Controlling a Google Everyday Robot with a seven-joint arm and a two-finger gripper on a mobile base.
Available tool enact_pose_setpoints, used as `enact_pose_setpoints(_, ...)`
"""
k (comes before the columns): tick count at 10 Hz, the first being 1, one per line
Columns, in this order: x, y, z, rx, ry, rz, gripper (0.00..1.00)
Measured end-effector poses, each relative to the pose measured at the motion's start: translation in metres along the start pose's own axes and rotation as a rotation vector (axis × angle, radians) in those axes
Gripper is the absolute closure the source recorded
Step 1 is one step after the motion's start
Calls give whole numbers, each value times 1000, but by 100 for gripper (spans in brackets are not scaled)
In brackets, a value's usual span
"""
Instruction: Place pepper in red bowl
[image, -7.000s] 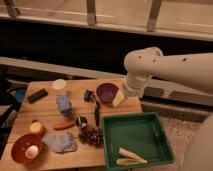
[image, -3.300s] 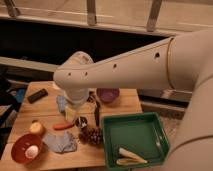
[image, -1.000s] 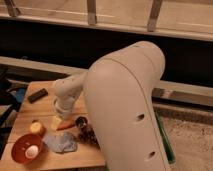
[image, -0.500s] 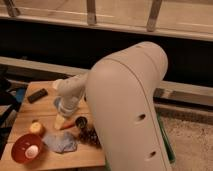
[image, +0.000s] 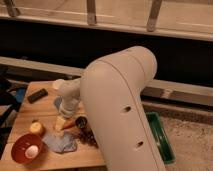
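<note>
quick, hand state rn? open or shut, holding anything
hand: open, down at the table right by the pepper, not holding anything that shows

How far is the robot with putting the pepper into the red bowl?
Nothing is finished yet. The gripper, open, is low over the table, right beside the pepper, which appears to lie there, not lifted. What is left: grasp it, carry it to the red bowl and release it.

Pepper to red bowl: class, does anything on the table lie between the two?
The gripper hangs right at the pepper. Between that pepper and the red bowl lies a corner of the crumpled blue cloth. The yellow fruit sits just beside that line.
</note>
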Motion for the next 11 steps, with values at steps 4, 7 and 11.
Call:
enact_pose_setpoints(4, -11, 9, 29, -32, -33, -24, 20)
enact_pose_setpoints(7, -16, 12, 42, -45, -78, -29, 27)
enact_pose_setpoints(11, -14, 10, 37, -43, -75, -25, 67)
